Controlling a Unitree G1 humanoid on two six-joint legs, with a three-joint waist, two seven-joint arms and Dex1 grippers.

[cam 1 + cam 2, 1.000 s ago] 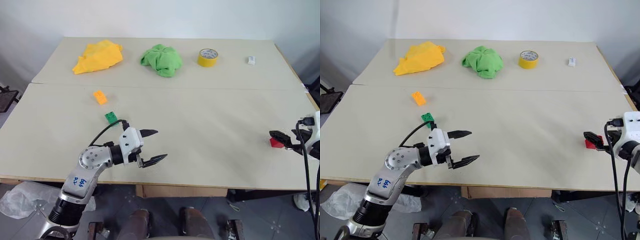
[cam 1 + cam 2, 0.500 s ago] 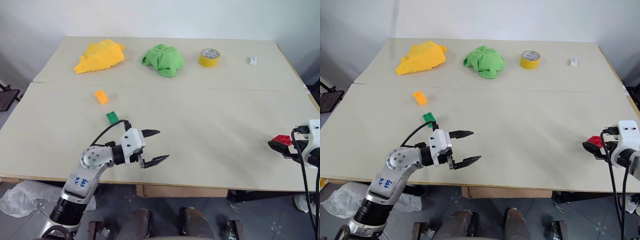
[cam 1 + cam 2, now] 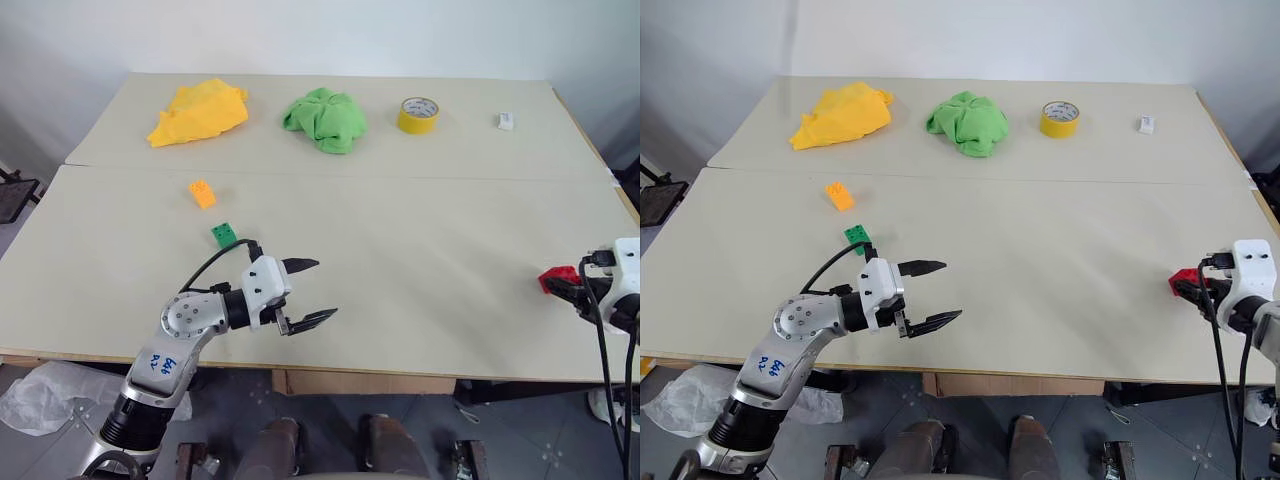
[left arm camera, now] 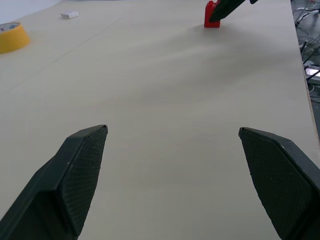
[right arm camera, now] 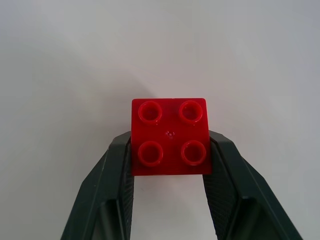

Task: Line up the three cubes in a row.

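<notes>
Red cube (image 5: 170, 136): pinched square in your right hand (image 5: 169, 150) near the desk's (image 3: 420, 240) right edge; lift straight, carry to green cube (image 3: 224, 235); left hand (image 3: 305, 292) spread, idle

The red cube (image 5: 170, 136) looks like smooth, glossy moulded plastic with four round studs; the right gripper's (image 5: 170, 165) black fingers (image 5: 114, 185) are matt, and the left gripper's (image 4: 172, 175) pads (image 4: 82, 172) show a fine cross-hatched, rubbery texture. The table (image 3: 420, 250) has a pale, matt, smooth top; the yellow cloth (image 3: 198, 112) and green cloth (image 3: 324, 119) are soft crumpled fabric; the orange cube (image 3: 202, 193) and green cube (image 3: 224, 234) look like plastic; the tape roll (image 3: 417, 114) has a slight sheen.
</notes>
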